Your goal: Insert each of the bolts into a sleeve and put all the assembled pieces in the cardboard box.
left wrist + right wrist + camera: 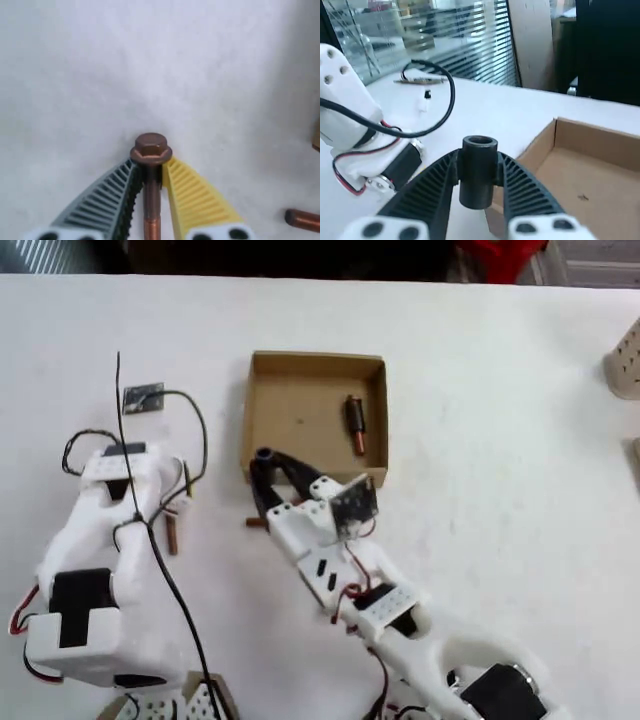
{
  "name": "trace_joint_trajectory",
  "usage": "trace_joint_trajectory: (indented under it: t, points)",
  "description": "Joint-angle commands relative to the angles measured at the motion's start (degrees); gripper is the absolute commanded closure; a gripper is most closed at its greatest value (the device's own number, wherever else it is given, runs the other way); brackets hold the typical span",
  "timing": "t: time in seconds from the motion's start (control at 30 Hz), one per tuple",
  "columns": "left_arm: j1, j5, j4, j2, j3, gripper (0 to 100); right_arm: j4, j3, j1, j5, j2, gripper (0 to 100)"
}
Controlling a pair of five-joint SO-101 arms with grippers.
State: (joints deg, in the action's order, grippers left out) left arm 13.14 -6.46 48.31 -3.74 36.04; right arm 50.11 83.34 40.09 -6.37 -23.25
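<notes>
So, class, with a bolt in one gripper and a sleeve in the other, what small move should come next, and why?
Probably bring the left gripper with its copper bolt across toward the black sleeve. The right gripper holds that sleeve beside the cardboard box, its bore open and unfilled, and in the high view the two parts are well apart.

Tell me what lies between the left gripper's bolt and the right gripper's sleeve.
Between the held bolt and sleeve, the high view shows bare table. A loose bolt lies just off that stretch, beside the right arm.
</notes>
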Motion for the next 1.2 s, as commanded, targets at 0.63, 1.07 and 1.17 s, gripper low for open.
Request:
trace_joint_trajectory:
  t: [0.63,1.07,1.17]
  points:
    - [0.9,-0.7,-1.8,0.5,-3.2,98,28.7,4.4,1.5,-0.3,20.1,98.2]
    - [2.3,-0.7,-6.3,15.3,2.6,98,48.7,-2.5,8.4,-0.2,47.9,98.2]
    - [1.2,-0.7,-9.9,23.4,8.8,98,48.6,-2.5,8.3,-0.2,47.3,98.2]
